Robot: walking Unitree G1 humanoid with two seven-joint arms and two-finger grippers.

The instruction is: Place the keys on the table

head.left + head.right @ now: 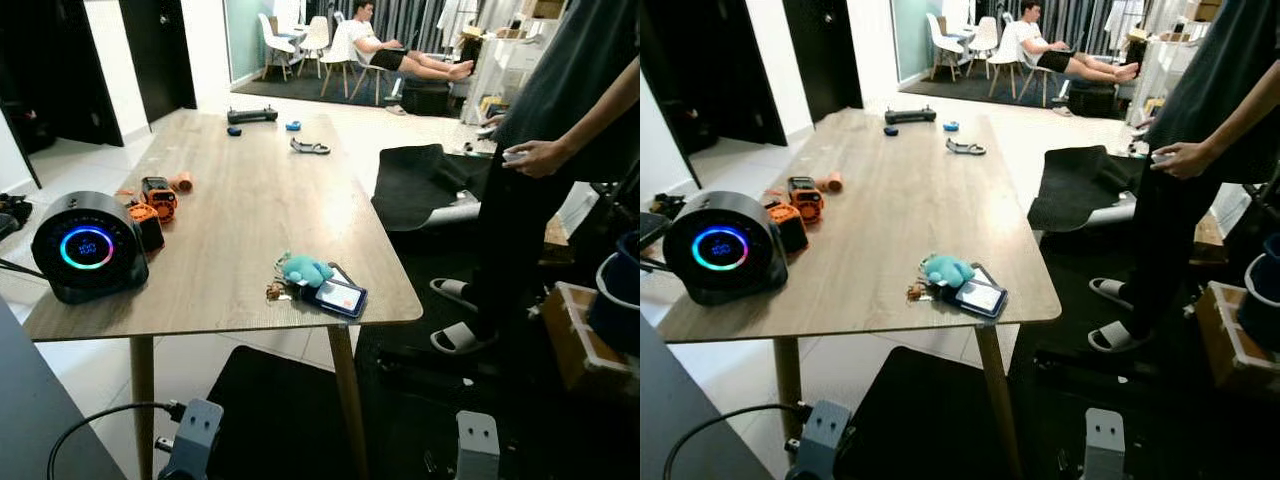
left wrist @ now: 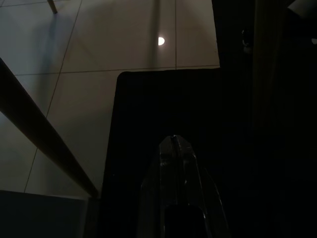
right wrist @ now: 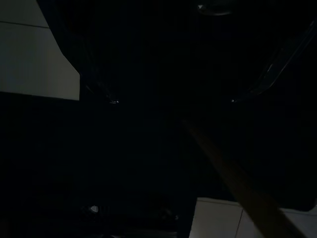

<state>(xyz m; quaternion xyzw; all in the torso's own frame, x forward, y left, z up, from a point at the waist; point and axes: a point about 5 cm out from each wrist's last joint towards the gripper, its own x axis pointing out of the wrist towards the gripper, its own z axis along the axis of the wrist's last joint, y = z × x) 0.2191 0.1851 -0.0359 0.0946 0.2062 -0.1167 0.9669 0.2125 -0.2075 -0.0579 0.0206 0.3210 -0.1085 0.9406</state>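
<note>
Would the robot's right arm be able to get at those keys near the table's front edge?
Probably yes. The keys lie by the near edge of the table, nothing in front of them. The right arm hangs low below the tabletop, so it must rise first.

The keys [image 1: 276, 291] near the table's [image 1: 250, 200] front edge are partly hidden under a teal plush charm [image 1: 303, 268], too small to count. The standing person [image 1: 560, 150] at the right is cut off by the frame's top. The right end effector's [image 3: 171, 101] fingers barely show in darkness.
</note>
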